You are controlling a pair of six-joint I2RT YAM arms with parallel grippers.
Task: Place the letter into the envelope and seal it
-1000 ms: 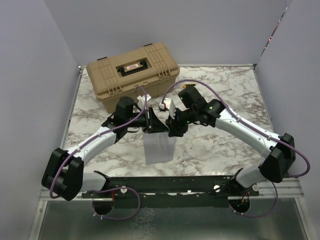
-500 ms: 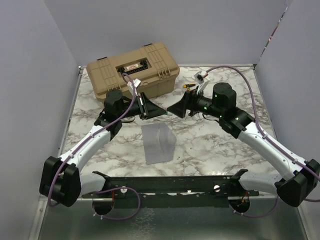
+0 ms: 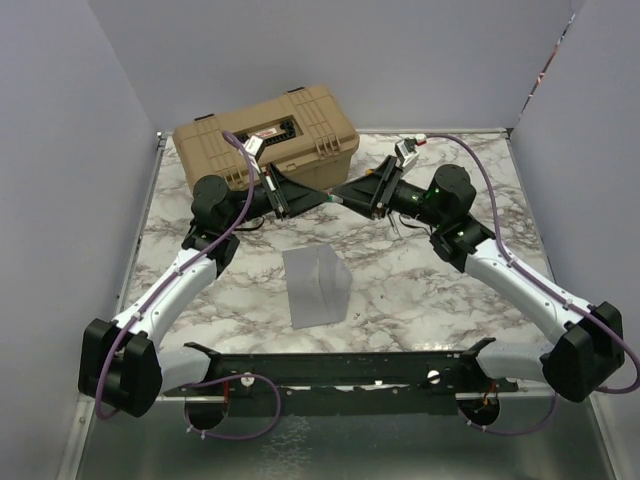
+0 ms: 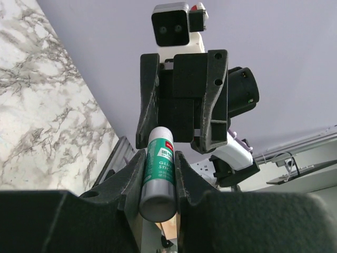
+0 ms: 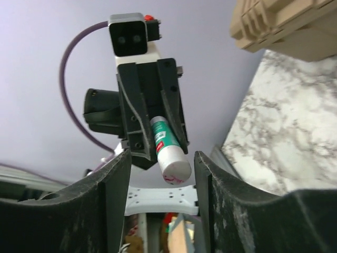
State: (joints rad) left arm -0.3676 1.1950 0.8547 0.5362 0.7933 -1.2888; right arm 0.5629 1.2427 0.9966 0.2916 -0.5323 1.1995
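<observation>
Left gripper [image 4: 158,176] clamped on green-and-white glue stick [image 4: 159,168], raised above table [image 3: 400,290], just on near side of tan case [image 3: 320,125]. Right gripper [image 5: 160,176] faces it tip to tip, jaws apart, gripping nothing; stick's white end sits between its fingers, gap either side. Envelope [image 3: 318,288] flat on marble at centre, nearer than both grippers, well apart. Letter not distinguishable from envelope.

The tan case [image 3: 310,115] blocks the far left; bare marble table [image 3: 420,290] lies open around the envelope [image 3: 316,287].
</observation>
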